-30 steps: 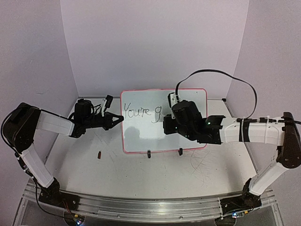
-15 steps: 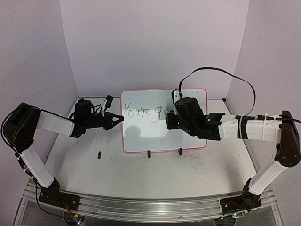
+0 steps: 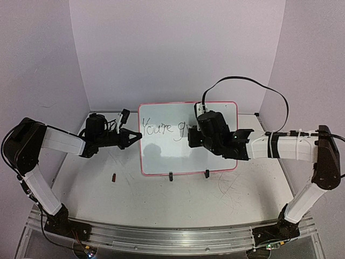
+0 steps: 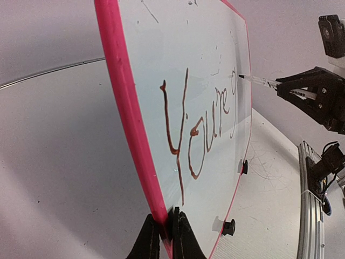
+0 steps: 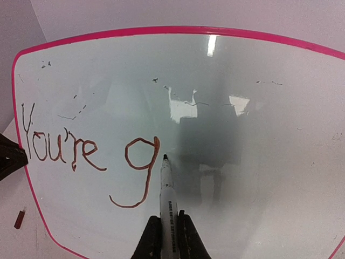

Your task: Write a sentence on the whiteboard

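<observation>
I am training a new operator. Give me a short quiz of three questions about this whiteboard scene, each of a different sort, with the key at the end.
1. True or false: the left gripper is clamped on the pink frame of the whiteboard.
2. Choose one: what does the right gripper hold? A) a marker; B) an eraser; C) nothing.
3. Fill in: the unfinished sentence on the board reads "____".

Key:
1. True.
2. A.
3. You're g
</observation>
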Tool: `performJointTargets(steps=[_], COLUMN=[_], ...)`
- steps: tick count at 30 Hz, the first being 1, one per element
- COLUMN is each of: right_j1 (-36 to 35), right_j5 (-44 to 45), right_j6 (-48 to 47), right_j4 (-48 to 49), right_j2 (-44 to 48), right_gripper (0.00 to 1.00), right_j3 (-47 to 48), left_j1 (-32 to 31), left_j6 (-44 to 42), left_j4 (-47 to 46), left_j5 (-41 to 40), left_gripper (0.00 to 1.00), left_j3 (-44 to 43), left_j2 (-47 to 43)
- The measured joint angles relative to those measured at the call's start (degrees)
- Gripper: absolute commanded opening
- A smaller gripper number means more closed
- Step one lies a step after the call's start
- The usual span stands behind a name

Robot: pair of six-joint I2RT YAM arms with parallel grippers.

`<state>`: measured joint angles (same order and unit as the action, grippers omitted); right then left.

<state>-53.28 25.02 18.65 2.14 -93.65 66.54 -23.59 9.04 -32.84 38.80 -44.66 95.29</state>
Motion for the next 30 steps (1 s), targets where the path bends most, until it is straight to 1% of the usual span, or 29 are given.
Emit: performJointTargets(steps=[10,30], right_j1=[0.4,0.6], right_j5=[1.3,1.0], right_j6=[0.0,0.1], right_j4=[0.4,0.8], right_j2=[0.0,-1.1], right_gripper=[0.0,0.0], right_j3=[0.1,1.0], left_j1=[0.0,0.0], left_j6=[0.0,0.0], left_j4=[0.0,0.0], left_j5=[0.0,0.0], left_gripper=[0.0,0.0], left_j3=[0.0,0.0], left_j2=[0.0,0.0])
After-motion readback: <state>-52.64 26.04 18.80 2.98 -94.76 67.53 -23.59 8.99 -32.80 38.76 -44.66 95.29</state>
